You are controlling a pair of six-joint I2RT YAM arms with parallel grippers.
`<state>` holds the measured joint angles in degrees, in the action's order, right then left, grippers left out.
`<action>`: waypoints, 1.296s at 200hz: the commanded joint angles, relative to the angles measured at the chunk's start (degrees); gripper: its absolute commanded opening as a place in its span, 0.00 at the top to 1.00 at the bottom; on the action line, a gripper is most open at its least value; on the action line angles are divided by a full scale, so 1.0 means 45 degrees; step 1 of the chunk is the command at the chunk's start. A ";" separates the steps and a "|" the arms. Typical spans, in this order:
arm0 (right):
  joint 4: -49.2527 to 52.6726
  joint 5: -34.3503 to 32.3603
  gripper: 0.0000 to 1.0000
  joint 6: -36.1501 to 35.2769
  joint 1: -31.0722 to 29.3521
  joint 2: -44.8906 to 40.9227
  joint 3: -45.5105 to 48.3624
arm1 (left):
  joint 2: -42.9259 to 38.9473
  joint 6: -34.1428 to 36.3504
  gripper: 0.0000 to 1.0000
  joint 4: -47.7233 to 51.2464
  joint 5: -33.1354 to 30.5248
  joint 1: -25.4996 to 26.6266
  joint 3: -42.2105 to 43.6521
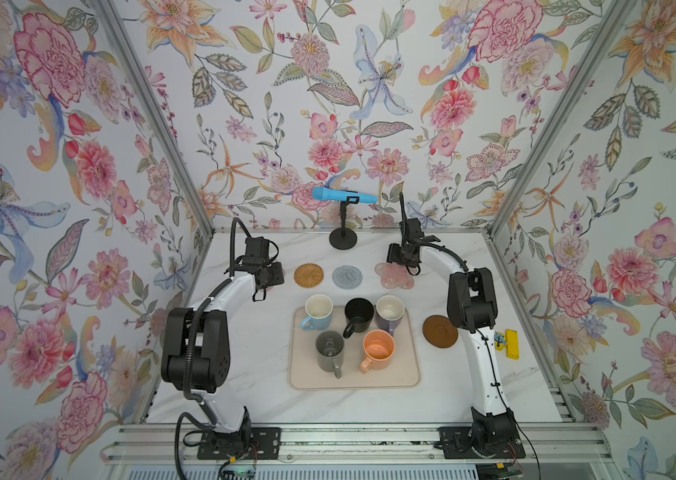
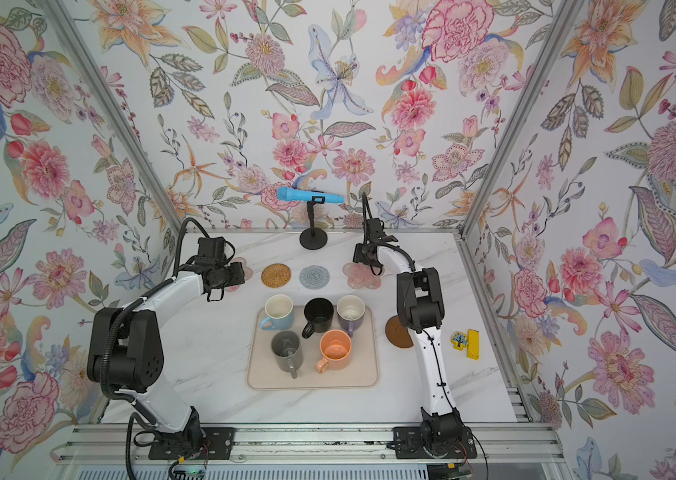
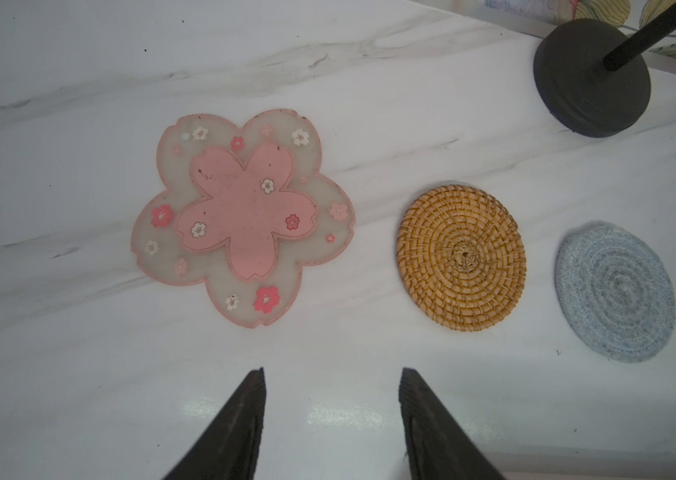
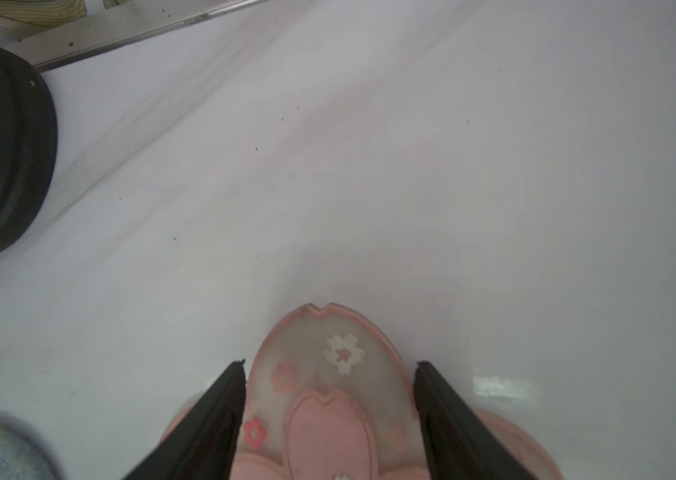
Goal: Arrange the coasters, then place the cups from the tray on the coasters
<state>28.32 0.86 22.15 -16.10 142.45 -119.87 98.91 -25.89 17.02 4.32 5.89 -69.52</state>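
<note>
Five cups stand on the beige tray (image 1: 352, 384): light blue (image 1: 318, 311), black (image 1: 358, 316), purple (image 1: 390, 311), grey (image 1: 330, 351) and orange (image 1: 378, 350). Beyond the tray lie the rattan coaster (image 1: 308, 275), the grey-blue coaster (image 1: 347, 277) and a pink flower coaster (image 1: 395, 277). My right gripper (image 4: 330, 365) is open, its fingers straddling one petal of that flat coaster (image 4: 342, 353). The dark brown coaster (image 1: 440, 331) lies right of the tray. My left gripper (image 3: 332, 374) is open and empty beside the other pink flower coaster (image 3: 244, 216).
A black round stand base (image 1: 343, 240) holding a blue microphone (image 1: 344, 195) sits at the back, close behind the coaster row. A yellow block (image 1: 512, 343) lies at the right edge. Flowered walls close in the table on three sides.
</note>
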 commanded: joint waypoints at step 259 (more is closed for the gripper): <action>-0.0522 -0.0168 0.26 -0.0454 0.0379 -0.8639 0.8285 | -0.2841 0.0089 0.38 0.1565 0.0388 -0.0015 0.0169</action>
<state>24.62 3.07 21.23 -14.48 109.16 -90.98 89.54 -25.91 21.74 5.52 5.78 -69.52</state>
